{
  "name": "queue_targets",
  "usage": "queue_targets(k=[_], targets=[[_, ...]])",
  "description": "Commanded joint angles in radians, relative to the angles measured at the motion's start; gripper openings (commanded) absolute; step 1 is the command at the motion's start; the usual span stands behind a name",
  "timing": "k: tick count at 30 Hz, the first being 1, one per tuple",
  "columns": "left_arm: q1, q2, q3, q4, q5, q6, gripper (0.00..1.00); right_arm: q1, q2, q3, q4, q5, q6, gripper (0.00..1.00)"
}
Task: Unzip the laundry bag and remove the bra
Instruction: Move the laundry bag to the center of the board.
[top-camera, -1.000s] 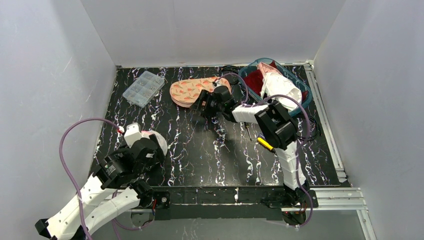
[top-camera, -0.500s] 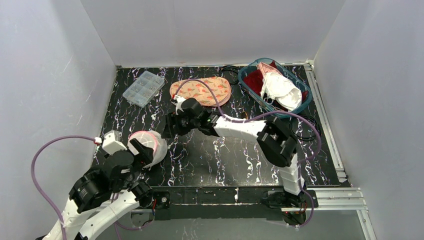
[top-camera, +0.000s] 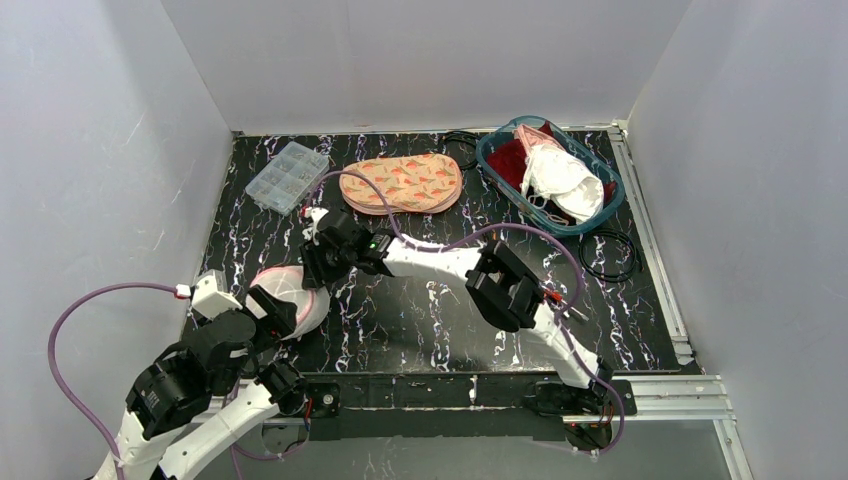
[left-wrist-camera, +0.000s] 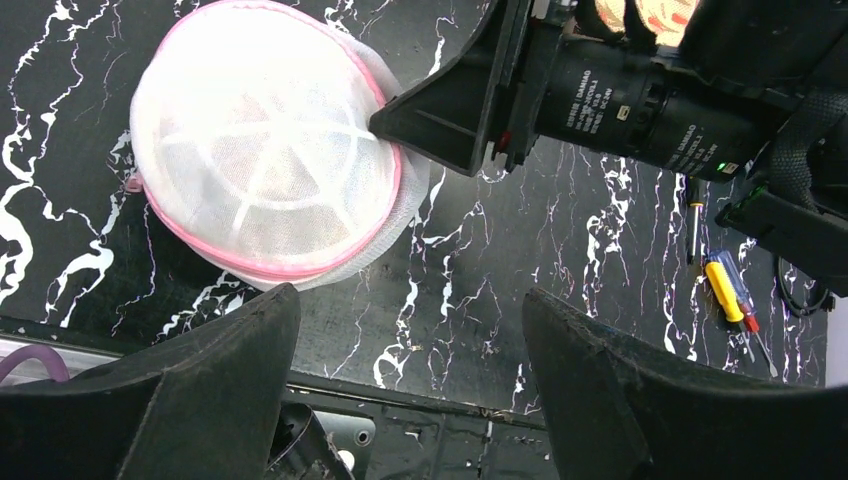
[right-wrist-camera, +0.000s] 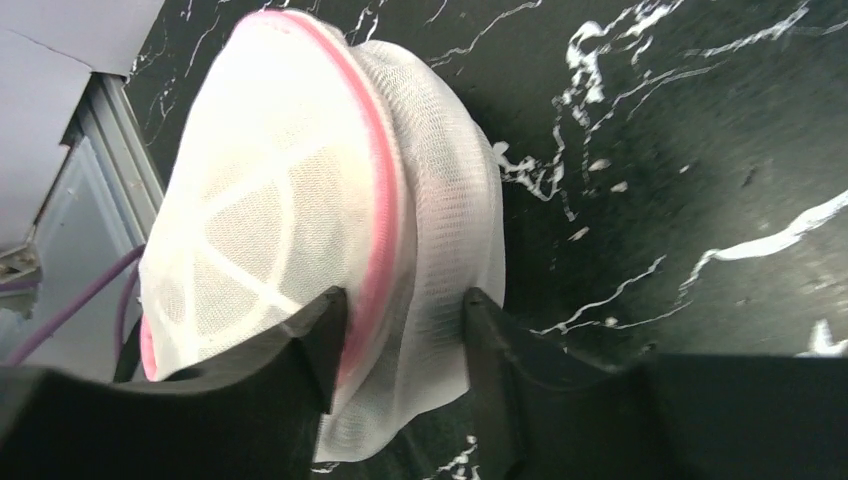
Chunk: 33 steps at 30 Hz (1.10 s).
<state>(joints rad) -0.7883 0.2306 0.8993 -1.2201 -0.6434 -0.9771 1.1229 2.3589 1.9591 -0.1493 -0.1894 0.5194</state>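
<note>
Little room by the table's (top-camera: 400, 325) near edge: left gripper (left-wrist-camera: 410, 305) gaped above the laundry bag (left-wrist-camera: 260, 180), right gripper (right-wrist-camera: 400, 325) straddled its rim; clamped, I couldn't tell.

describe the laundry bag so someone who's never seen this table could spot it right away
On the black marbled table, look at the near-left corner. The laundry bag is the domed white mesh pouch there, its edge straddled by the right claw. Its pink rim sets it apart from the clear organiser box and orange patterned pouch farther back.
</note>
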Motion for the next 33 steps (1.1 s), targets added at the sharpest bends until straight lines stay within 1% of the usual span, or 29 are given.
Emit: queue_targets(k=[1,5,6,7,11,15,20,23,25,29,33], targets=[[0.003,-0.005,0.007,-0.029,-0.021,-0.009,0.79,0.017,0.005,0.050,-0.065,-0.014,-0.026,0.43],[0.003,0.006,0.006,-0.027,-0.016,-0.005,0.79,0.015,-0.102,-0.115,0.037,-0.008,-0.005,0.13],[0.003,0.010,0.006,-0.023,-0.014,-0.003,0.79,0.015,-0.132,-0.155,0.052,0.001,-0.001,0.04],[0.003,0.015,0.006,-0.021,-0.010,0.000,0.79,0.015,-0.171,-0.208,0.064,0.018,0.002,0.01],[0.003,0.038,-0.004,0.005,0.019,0.022,0.79,0.006,-0.363,-0.411,0.089,0.116,-0.007,0.01],[0.003,0.076,-0.038,0.070,0.084,0.049,0.79,-0.025,-0.622,-0.660,0.081,0.208,-0.023,0.01],[0.003,0.150,-0.115,0.201,0.207,0.069,0.78,-0.029,-0.891,-0.902,-0.024,0.324,-0.093,0.01],[0.003,0.198,-0.186,0.314,0.278,0.074,0.77,-0.031,-1.025,-1.038,-0.049,0.361,-0.120,0.01],[0.003,0.219,-0.239,0.400,0.316,0.076,0.77,-0.036,-1.088,-1.122,-0.064,0.386,-0.119,0.01],[0.003,0.253,-0.340,0.571,0.382,0.078,0.77,-0.058,-1.166,-1.231,-0.065,0.428,-0.080,0.01],[0.003,0.308,-0.369,0.636,0.409,0.078,0.77,-0.102,-1.207,-1.287,-0.102,0.533,-0.001,0.01]])
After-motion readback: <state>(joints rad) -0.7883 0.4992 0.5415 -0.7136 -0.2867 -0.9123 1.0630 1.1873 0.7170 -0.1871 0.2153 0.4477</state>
